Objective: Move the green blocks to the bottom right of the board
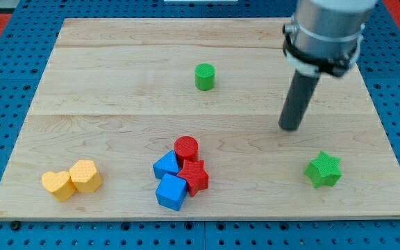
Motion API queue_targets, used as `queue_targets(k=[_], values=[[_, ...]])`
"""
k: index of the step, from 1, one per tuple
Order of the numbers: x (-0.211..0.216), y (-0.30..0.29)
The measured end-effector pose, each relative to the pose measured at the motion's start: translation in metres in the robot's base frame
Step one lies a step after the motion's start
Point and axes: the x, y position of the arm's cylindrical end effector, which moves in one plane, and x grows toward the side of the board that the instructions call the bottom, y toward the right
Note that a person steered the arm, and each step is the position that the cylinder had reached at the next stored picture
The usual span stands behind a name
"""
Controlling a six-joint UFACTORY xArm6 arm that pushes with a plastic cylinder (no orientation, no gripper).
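While my tip [291, 128] rests on the desk [117, 69] in the right half, it touches no block: the green star [323, 169] sits below it and a little to the view's right, apart from it, and the green cylinder [205, 76] stands well off to the view's left and slightly higher up. This rig has no jaws, only the rod, so there is nothing to be apart, together or clamped.

I judge the star already lies in the bottom right region, which would explain why my tip stands clear of it. The cylinder is the one left to shift; it sits near the top centre, alone, with open wood between it and the star. To drive it down and right I would need my tip on its upper left side, so from here I would have to go round it, not straight at it.

A red cylinder [185, 148], red star [194, 175] and two blue blocks [170, 180] cluster at bottom centre, touching one another; two yellow blocks [72, 179] sit touching at bottom left. Both groups lie clear of a diagonal path, I think.
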Motion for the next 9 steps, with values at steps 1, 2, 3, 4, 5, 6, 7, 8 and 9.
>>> queue_targets(k=[1,2,3,4,5,6,7,8,9], values=[[-0.078,0.0],[-0.112,-0.061],[-0.122,-0.14],[-0.124,-0.22],[-0.104,-0.192],[-0.101,-0.137],[-0.071,-0.132],[-0.034,-0.096],[-0.007,-0.03]])
